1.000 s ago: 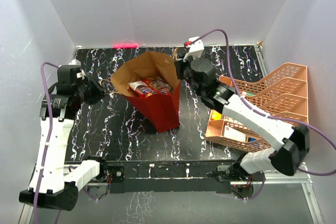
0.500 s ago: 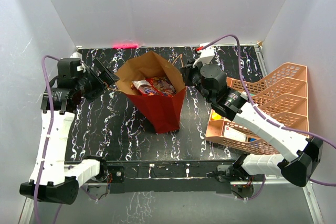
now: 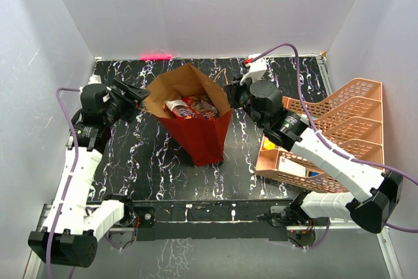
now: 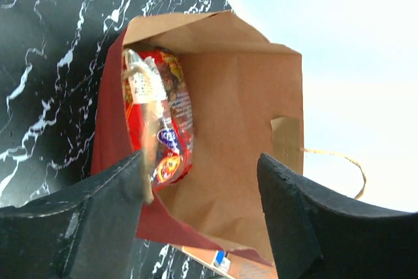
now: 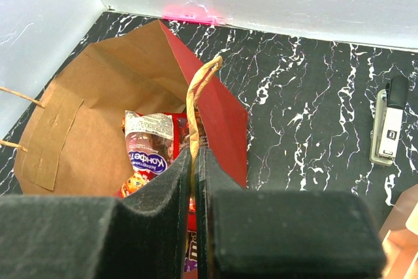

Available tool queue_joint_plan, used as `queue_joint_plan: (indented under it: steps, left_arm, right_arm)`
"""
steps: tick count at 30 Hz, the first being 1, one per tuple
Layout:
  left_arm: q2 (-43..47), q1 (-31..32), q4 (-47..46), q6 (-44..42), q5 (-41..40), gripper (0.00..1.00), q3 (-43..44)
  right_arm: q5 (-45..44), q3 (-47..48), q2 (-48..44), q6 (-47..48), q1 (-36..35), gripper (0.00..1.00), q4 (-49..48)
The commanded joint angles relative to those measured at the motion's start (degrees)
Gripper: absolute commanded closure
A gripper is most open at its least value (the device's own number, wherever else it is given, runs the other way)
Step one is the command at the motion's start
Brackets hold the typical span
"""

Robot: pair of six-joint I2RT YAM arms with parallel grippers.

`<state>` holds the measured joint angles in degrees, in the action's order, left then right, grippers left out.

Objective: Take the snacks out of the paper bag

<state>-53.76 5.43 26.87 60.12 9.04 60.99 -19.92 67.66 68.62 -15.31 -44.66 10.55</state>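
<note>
1. My left gripper (image 4: 199, 164) has its jaws wide apart with a tan cord handle between them. It hangs at the left side of the bag's (image 3: 204, 136) mouth, and its camera looks straight into the opening.
2. I cannot tell whether its fingers touch the rim.
3. My right gripper (image 5: 194, 155) has its jaws pressed together on a handle (image 5: 194, 93) of tan cord. The cord loops up from between the pads.
4. That grip is at the right side of the bag's mouth.
5. The bag stands upright on the table (image 3: 147, 161), toward the back and about midway across. It is red outside and brown inside, and its mouth is spread open.
6. The other handle (image 4: 339, 161) curls out past the rim.
7. The snacks (image 3: 189, 108) lie inside the bag, low down against one wall. I can see a red packet with a clear crimped end and a blue label, with more wrappers under it.
8. A peach tray (image 3: 356, 106) sits on the right of the table, well apart from the bag.
9. A stapler (image 5: 388, 122) lies flat on the table to the right of the bag.
</note>
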Motion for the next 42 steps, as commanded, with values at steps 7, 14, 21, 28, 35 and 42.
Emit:
queue_joint_plan:
  steps: [7,14,21,28,35,42]
  left_arm:
    - [-6.3,-0.8,-4.3,-4.0,0.8,0.89,5.9]
    - [-15.2,-5.8,8.0,-16.1,-4.2,1.0,25.5]
    - [-18.0,-9.0,4.9,-26.3,-11.7,1.0,35.7]
    - [-18.5,-9.1,1.7,-39.1,-8.9,1.0,38.7]
    - [-9.9,-9.1,-3.0,-42.3,12.2,1.0,22.7]
    - [-0.9,-9.1,-8.0,-34.8,29.5,1.0,10.4]
  right_arm:
    - [3.4,1.2,-3.2,-0.4,-0.3,0.92,-4.8]
    - [13.6,5.1,0.2,-3.0,-0.5,0.93,-5.5]
    - [23.7,7.9,7.6,-13.4,-2.3,0.93,-9.8]
    - [26.5,3.8,13.7,-22.3,-7.8,0.92,-16.2]
    - [26.5,-4.8,12.5,-25.4,-10.8,0.87,-17.8]
    - [25.9,-16.5,6.5,-30.9,-13.4,0.85,-18.1]
